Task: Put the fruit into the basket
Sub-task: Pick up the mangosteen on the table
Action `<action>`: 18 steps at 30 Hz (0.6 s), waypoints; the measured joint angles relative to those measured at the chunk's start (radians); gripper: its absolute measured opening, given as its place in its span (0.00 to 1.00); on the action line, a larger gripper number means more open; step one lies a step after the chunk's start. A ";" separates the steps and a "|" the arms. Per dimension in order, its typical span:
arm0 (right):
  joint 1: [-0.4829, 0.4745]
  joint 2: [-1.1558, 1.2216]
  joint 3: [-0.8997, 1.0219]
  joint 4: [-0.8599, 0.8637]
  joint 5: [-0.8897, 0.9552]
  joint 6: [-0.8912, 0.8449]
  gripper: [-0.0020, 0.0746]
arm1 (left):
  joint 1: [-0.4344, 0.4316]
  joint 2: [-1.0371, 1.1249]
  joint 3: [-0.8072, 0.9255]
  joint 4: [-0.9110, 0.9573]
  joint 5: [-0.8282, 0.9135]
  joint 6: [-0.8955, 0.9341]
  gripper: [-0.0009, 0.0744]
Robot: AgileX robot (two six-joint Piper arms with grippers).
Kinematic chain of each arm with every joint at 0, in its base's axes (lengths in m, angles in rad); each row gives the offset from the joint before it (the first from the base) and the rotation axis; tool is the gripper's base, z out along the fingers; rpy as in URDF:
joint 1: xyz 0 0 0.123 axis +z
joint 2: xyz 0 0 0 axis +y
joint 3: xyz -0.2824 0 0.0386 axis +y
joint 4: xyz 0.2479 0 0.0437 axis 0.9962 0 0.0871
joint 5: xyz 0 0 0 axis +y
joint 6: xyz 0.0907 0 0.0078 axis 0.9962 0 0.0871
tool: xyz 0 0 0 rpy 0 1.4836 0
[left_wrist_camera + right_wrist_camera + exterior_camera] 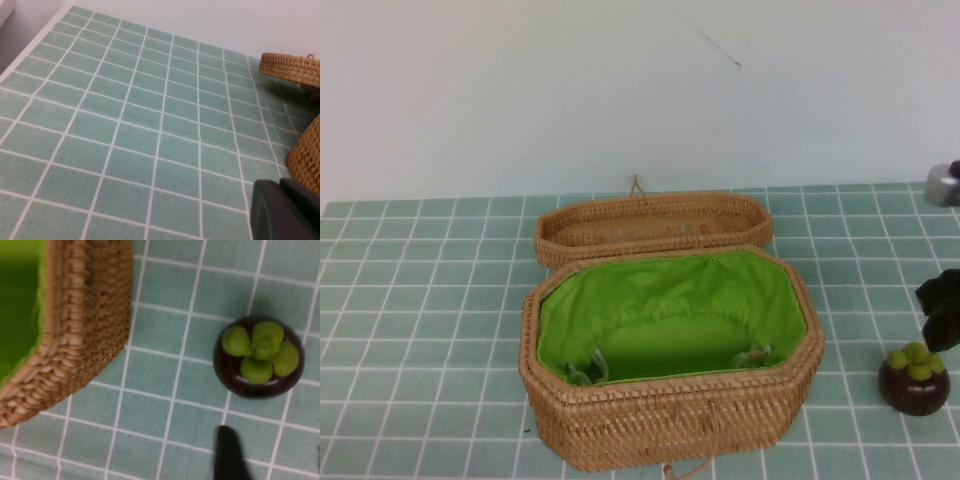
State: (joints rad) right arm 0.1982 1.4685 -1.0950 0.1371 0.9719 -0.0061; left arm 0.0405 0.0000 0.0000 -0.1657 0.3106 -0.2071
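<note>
The fruit is a small dark maroon mangosteen with green leaves, standing on the tiled table right of the basket. The basket is open and its green lining holds nothing; the lid lies back behind it. My right gripper hovers above and in front of the fruit, apart from it. In the right wrist view the fruit lies ahead of the open right gripper, with the basket wall beside. My left gripper shows only in the left wrist view, shut and empty, away from the basket's wall.
The grey object at the far right edge of the high view is part of my right gripper. A pale wall runs behind the table. Green tiled surface stretches left of the basket. The lid's edge also shows in the left wrist view.
</note>
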 joint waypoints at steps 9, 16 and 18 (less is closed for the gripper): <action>0.002 0.140 0.000 -0.026 -0.009 0.095 0.85 | 0.000 0.000 0.000 0.000 0.000 0.000 0.01; 0.002 0.197 -0.005 -0.096 -0.054 0.168 0.86 | 0.000 0.000 0.000 0.000 0.000 0.000 0.01; 0.002 0.202 -0.005 -0.104 -0.080 0.172 0.86 | 0.000 0.000 0.000 0.000 0.000 0.000 0.01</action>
State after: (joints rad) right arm 0.2003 1.6710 -1.0997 0.0332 0.8922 0.1662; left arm 0.0405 0.0000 0.0000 -0.1657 0.3106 -0.2071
